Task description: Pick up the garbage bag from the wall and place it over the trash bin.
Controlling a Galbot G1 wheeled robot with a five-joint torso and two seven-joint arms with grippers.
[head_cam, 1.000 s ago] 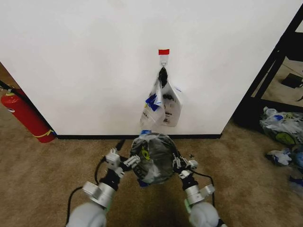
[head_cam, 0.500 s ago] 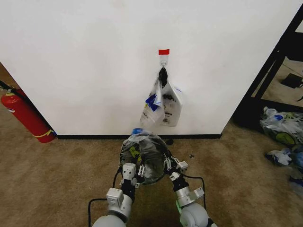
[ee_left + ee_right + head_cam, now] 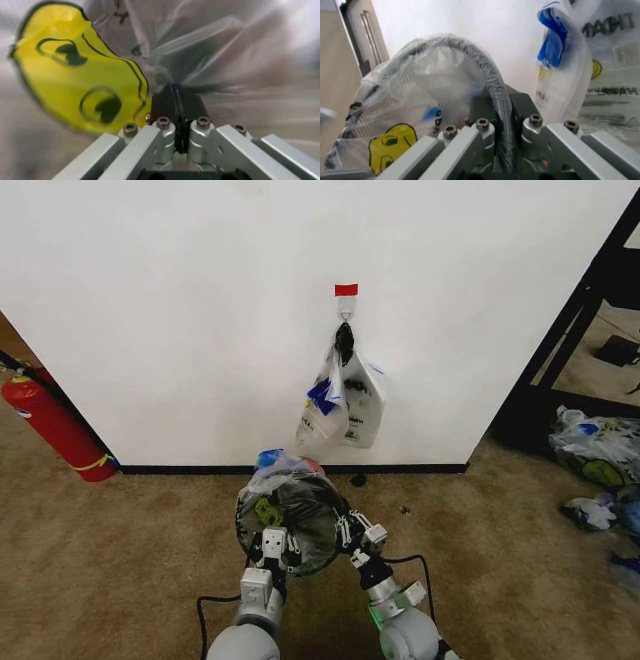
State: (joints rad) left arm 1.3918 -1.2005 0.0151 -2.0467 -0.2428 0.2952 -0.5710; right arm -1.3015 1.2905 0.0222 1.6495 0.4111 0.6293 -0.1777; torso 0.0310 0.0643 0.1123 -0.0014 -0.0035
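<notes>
Brown carpet floor [image 3: 120, 560] under trash bin [image 3: 290, 525], red fire extinguisher [image 3: 55, 425], stuffed clear bags [image 3: 595, 455].

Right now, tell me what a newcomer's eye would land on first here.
First, the trash bin on the carpet near the wall, with the garbage bag draped over it. The left gripper is shut on the bag's plastic, and the right gripper is shut over the bin's rim with plastic pinched in. Behind, a bunch of printed bags hangs from a hook under red tape.
</notes>
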